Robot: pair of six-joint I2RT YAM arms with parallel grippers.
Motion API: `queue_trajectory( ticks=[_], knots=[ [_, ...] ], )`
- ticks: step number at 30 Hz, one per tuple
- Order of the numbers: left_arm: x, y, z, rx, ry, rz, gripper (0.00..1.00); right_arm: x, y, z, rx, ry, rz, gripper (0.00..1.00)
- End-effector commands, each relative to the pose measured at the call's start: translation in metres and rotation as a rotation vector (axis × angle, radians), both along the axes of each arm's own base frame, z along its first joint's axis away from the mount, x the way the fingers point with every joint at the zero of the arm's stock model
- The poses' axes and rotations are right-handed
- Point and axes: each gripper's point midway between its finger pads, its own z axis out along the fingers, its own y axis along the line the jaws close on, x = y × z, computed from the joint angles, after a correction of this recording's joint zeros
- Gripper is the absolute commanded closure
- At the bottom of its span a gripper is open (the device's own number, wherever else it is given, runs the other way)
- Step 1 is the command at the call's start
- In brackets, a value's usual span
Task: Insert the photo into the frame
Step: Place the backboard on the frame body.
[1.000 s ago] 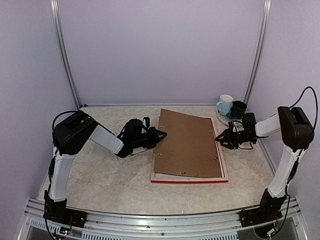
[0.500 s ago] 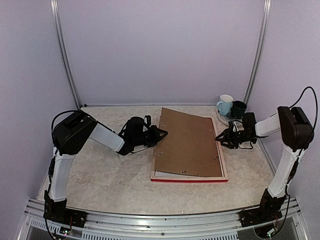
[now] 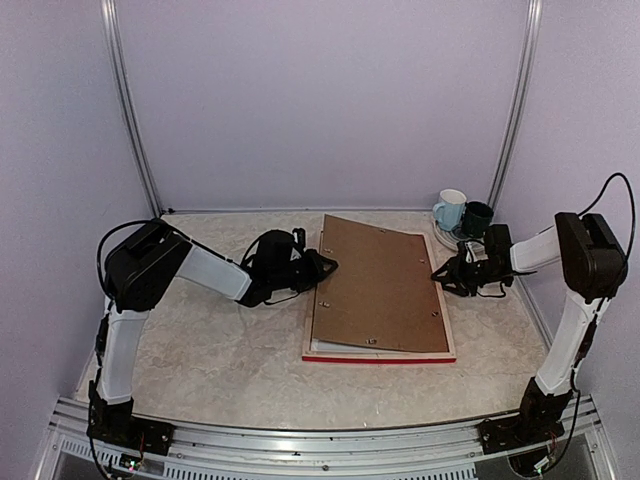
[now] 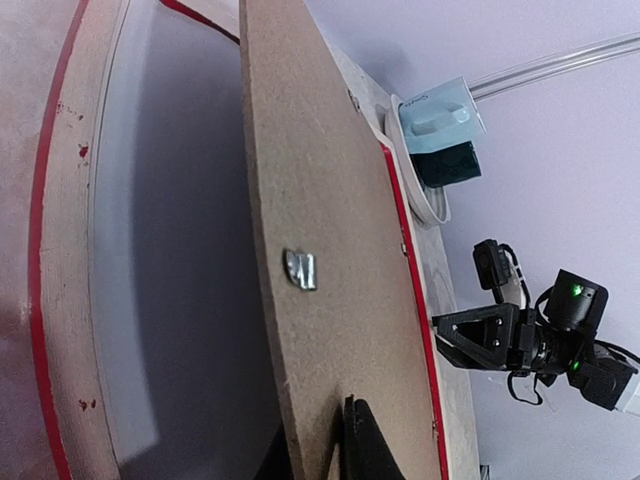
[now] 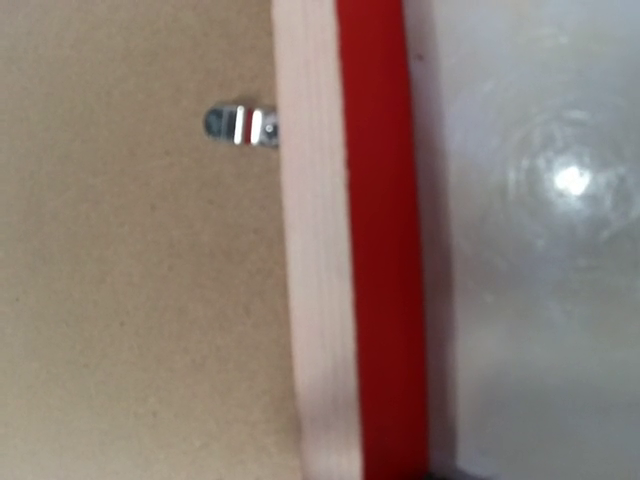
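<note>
- Top external view: the frame (image 3: 380,357) lies face down mid-table, with the brown backing board (image 3: 380,285) slanting over it, left edge raised.
- Your left gripper (image 3: 325,268) is pinching that raised edge. The right gripper (image 3: 440,274) sits at the frame's right rail; its jaws are part open.
- No view shows the photo. Expect a thin, floppy print, so take it by a border.
- The frame looks stiff and light: brace a rail, don't squeeze.
</note>
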Motion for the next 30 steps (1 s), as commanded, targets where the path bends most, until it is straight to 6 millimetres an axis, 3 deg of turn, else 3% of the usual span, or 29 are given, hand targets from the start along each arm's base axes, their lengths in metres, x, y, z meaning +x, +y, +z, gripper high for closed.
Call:
queue_trajectory(
  ticks=[1, 19, 26, 30],
  knots=[
    [-0.03, 0.009, -0.057, 0.257, 0.036, -0.047, 0.88, -0.015, 0.026, -0.008, 0.045, 0.05, 0.085, 0.59],
    [-0.022, 0.011, -0.041, 0.333, 0.002, -0.043, 0.49, -0.016, 0.026, -0.008, 0.045, 0.052, 0.088, 0.59],
    [-0.019, 0.016, -0.037, 0.402, 0.011, -0.016, 0.26, -0.016, 0.026, -0.008, 0.044, 0.052, 0.087, 0.59],
    [-0.02, 0.015, -0.033, 0.441, 0.019, -0.014, 0.21, -0.016, 0.026, -0.009, 0.047, 0.052, 0.087, 0.59]
  ],
)
